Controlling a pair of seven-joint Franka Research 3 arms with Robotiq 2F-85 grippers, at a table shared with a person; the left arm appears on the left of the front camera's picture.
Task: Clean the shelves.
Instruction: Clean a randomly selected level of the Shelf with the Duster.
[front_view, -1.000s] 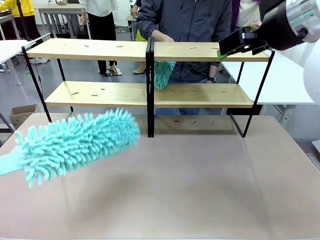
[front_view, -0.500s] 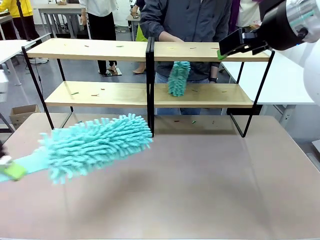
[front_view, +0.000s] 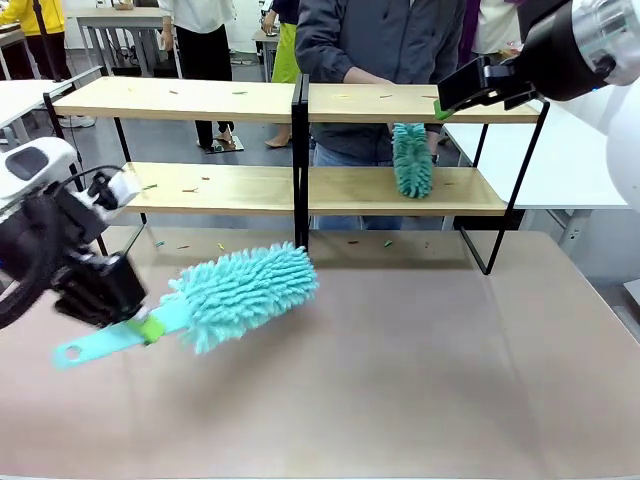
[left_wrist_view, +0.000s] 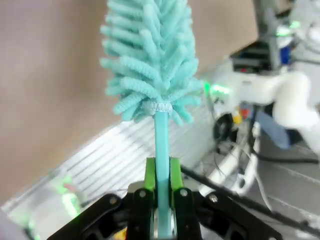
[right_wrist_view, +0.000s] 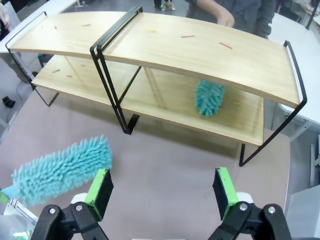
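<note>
The shelves (front_view: 200, 99) stand across the far half of the table, two light-wood boards in a black frame (right_wrist_view: 116, 75). Small coloured scraps (front_view: 190, 190) lie on both boards. My left gripper (front_view: 146, 326) is shut on the flat handle of a teal fluffy duster (front_view: 247, 290), whose head hovers over the table in front of the black centre post (front_view: 299, 170). In the left wrist view the green pads (left_wrist_view: 149, 173) clamp the handle (left_wrist_view: 161, 145). A person behind the shelves sweeps a second teal duster (front_view: 411, 160) over the lower right board. My right gripper (front_view: 441, 101) hangs open high at the right end; its fingers (right_wrist_view: 99, 192) stand wide apart.
The person's other hand (front_view: 371, 76) rests on the upper right board. A few scraps (front_view: 355, 241) lie on the brown table (front_view: 420, 370) under the shelves. White tables stand at far left (front_view: 20, 95) and right (front_view: 570, 170). More people stand behind.
My left arm has come into the picture, carrying the duster right and toward the centre post. The person's duster has slid right along the lower board. The right arm has not moved.
</note>
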